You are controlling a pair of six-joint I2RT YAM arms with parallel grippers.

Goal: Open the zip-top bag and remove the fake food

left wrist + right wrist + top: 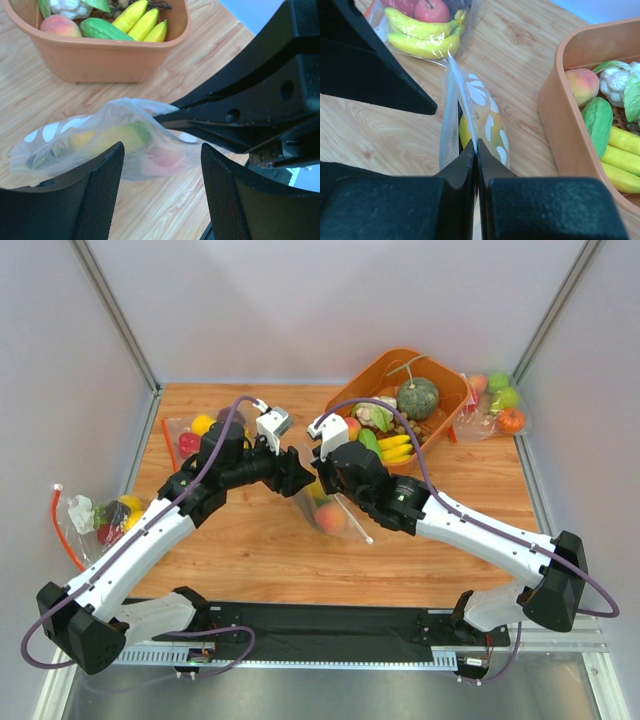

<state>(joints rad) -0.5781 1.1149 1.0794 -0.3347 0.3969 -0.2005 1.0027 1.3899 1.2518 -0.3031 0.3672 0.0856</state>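
Plastic of the zip-top bag looks thin, floppy and slippery, so grab its edge: right claw pinches it there, left claw is open.

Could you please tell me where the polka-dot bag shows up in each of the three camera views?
Top view: the polka-dot bag sits near the middle, just below the left end of the orange basket.
Left wrist view: the bag lies centre-left, with the basket along the top.
Right wrist view: the bag stands on edge in the middle, with the basket at the right.
Shared landmark: the orange basket.
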